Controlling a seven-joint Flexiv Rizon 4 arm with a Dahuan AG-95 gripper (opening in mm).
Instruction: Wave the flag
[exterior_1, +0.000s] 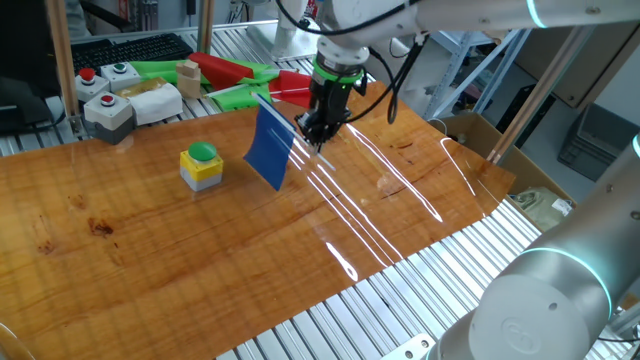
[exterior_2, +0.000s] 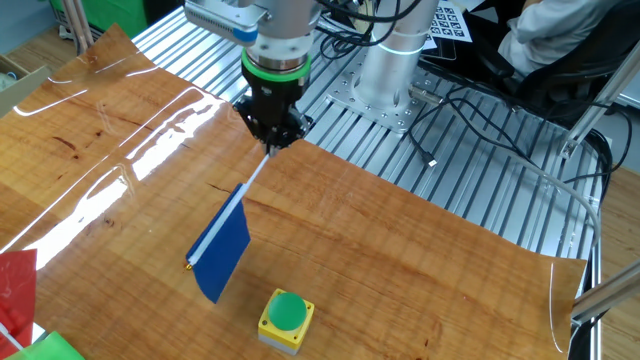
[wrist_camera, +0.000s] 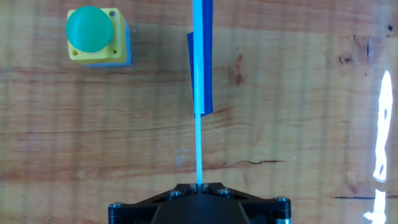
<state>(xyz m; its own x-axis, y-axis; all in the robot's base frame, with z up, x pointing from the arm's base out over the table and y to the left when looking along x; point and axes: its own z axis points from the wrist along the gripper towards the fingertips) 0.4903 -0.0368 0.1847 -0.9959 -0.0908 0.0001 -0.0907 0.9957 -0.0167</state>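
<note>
While my black two-finger gripper (exterior_2: 272, 140) clenches its thin white stick, the small dark-blue rectangular flag (exterior_2: 222, 251) hangs above the wooden table (exterior_2: 420, 270). I see the yellow button box with green cap (wrist_camera: 96, 37) at ten o'clock in the hand view.

No words, brand names or numbers can be read in any view. The white sheet (exterior_2: 455, 20) behind the robot base in the other fixed view carries black square marker patterns only.

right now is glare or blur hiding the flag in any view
No. In one fixed view white glare streaks cross the table right of the flag, not on it. In the other fixed view the glare lies far left; flag sharp. In the hand view, a glare patch sits at the right edge; flag seen edge-on, crisp.
</note>
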